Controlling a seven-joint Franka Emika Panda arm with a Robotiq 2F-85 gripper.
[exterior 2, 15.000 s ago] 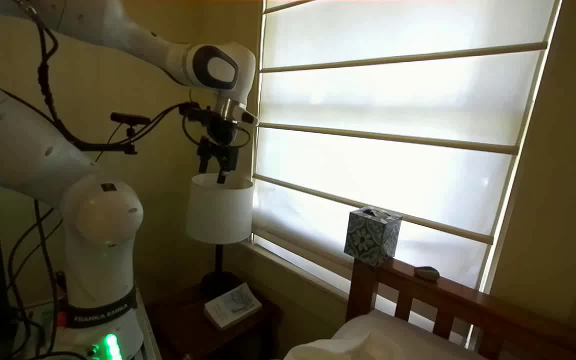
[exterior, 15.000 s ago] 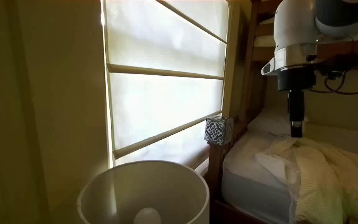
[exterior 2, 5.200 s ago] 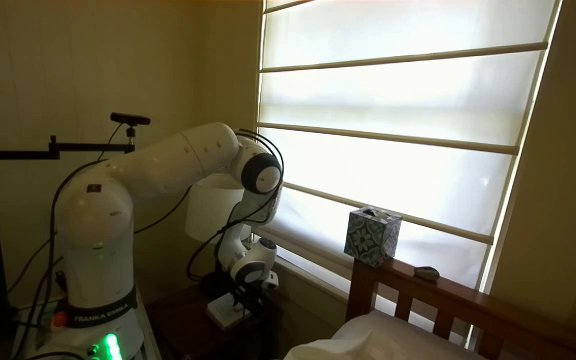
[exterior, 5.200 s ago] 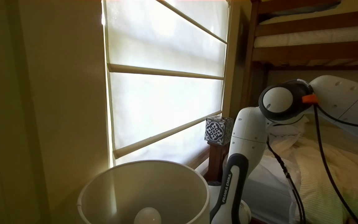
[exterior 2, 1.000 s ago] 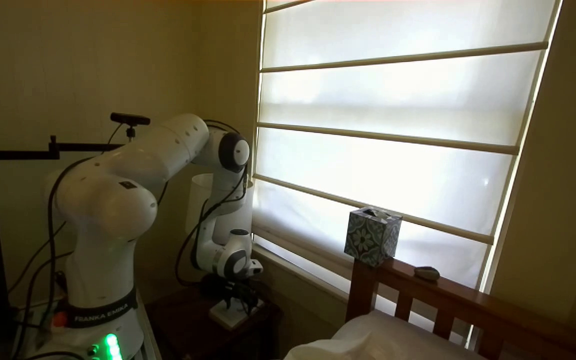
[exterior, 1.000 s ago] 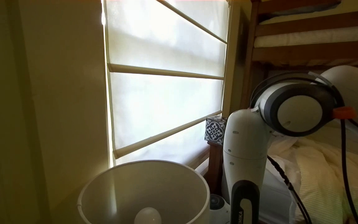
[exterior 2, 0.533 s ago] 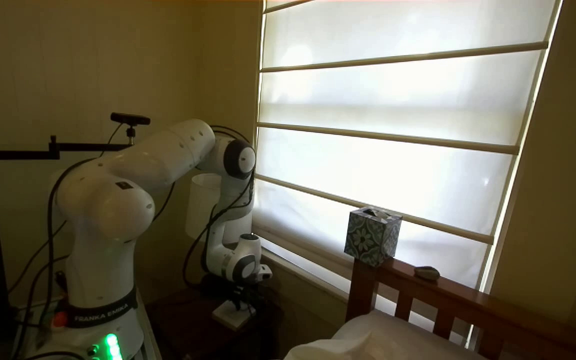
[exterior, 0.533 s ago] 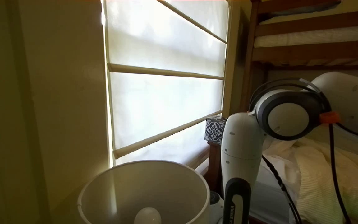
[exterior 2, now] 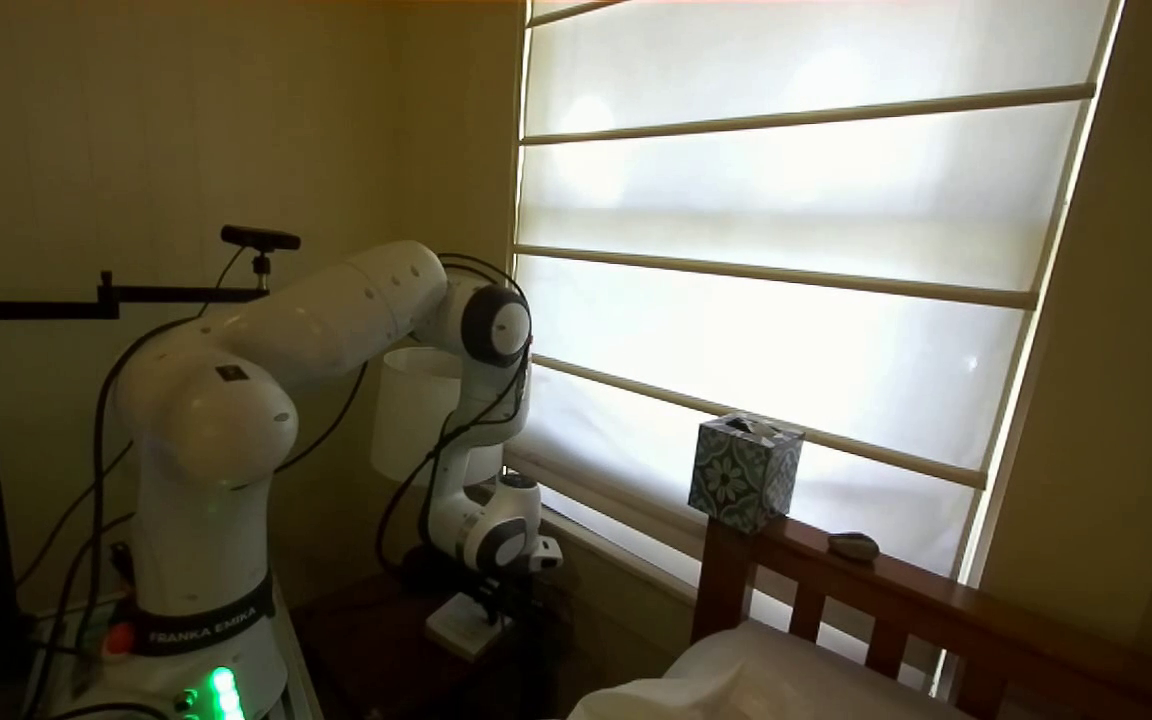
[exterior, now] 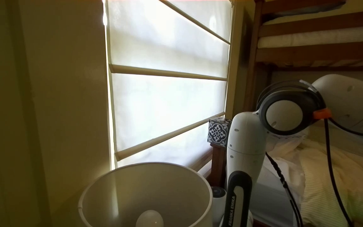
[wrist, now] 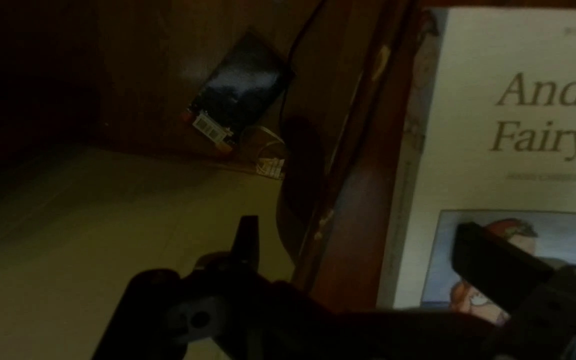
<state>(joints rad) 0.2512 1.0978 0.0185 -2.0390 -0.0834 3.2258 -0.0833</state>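
Standing with its jaws apart and empty, the end effector (wrist: 356, 225) had the book (wrist: 508, 165) flat on the desk (wrist: 355, 255) at two o'clock in the wrist view, the approach judged partly done, the grip not yet made.

White glare through the blind (exterior 2: 776, 350), wrist view murky.

Beyond the fingers (wrist: 495, 267), the book (wrist: 498, 160) reads "Ande" over "Fairy", both lines cut off; smaller print blurs. Well apart from them, a barcode label (wrist: 210, 128) on a glossy dark item (wrist: 250, 80) is illegible. "FRANKA EMIKA" marks the forearm (exterior: 232, 209) above the fingers and, farther off, the base collar (exterior 2: 204, 632).
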